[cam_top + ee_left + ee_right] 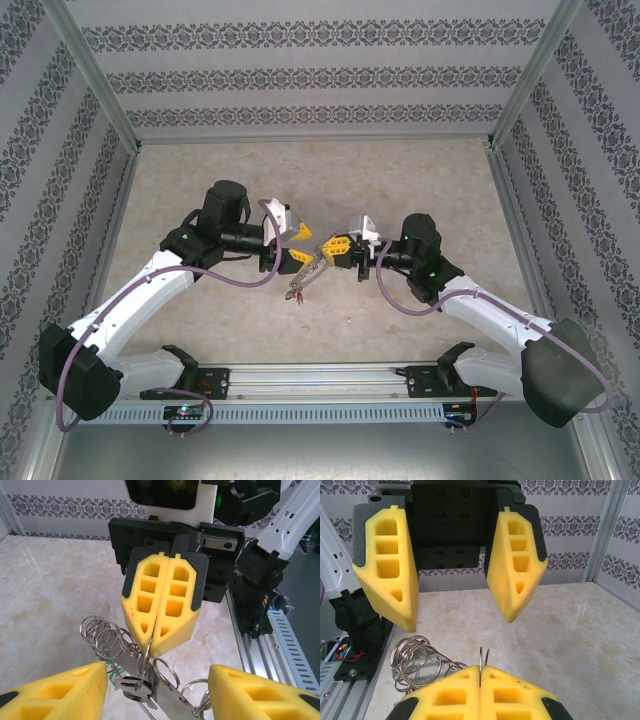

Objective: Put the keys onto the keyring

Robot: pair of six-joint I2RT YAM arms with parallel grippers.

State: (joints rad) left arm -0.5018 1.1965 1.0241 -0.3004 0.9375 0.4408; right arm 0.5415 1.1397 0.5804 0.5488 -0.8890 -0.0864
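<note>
My right gripper (335, 245) is shut, pinching a thin silver ring, the keyring (146, 652), whose edge sticks up between its pads (483, 660). From that ring hangs a small silver key. The ring sits on a flat metal strip (172, 700) with several other split rings (100, 632) (412, 662). My left gripper (156, 672) faces the right one, open, with its yellow fingers (395, 595) on either side of the strip and key, touching neither. In the top view the left gripper (300, 243) meets the right above the table, and tagged keys (298, 290) dangle below.
The marble tabletop (320, 180) lies inside patterned walls. An aluminium rail (320, 380) runs along the near edge, close beside the right arm's base (260, 595).
</note>
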